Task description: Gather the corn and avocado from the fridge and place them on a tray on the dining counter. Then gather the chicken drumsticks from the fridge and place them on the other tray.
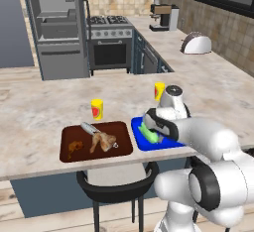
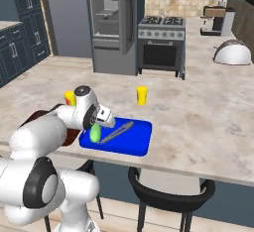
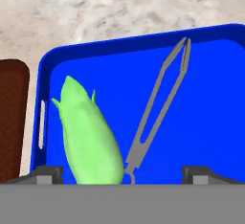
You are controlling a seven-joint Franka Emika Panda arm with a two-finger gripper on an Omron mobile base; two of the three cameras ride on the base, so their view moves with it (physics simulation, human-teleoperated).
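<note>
Gripper [image 3: 122, 173] stood open above corn [image 3: 88, 137] and tongs [image 3: 155, 108] in blue tray [image 3: 210, 103]. No writing legible; arm partly hid the tray.

In the left base view the arm's white links cover most of the blue tray [image 1: 140, 142], leaving a sliver of the green corn [image 1: 150, 134]. In the right base view the arm hides nearly all of the brown tray [image 2: 37, 115]. In the hand view the corn's lower end and the grey tongs' [image 3: 155, 106] hinge are cut off at the bottom.
</note>
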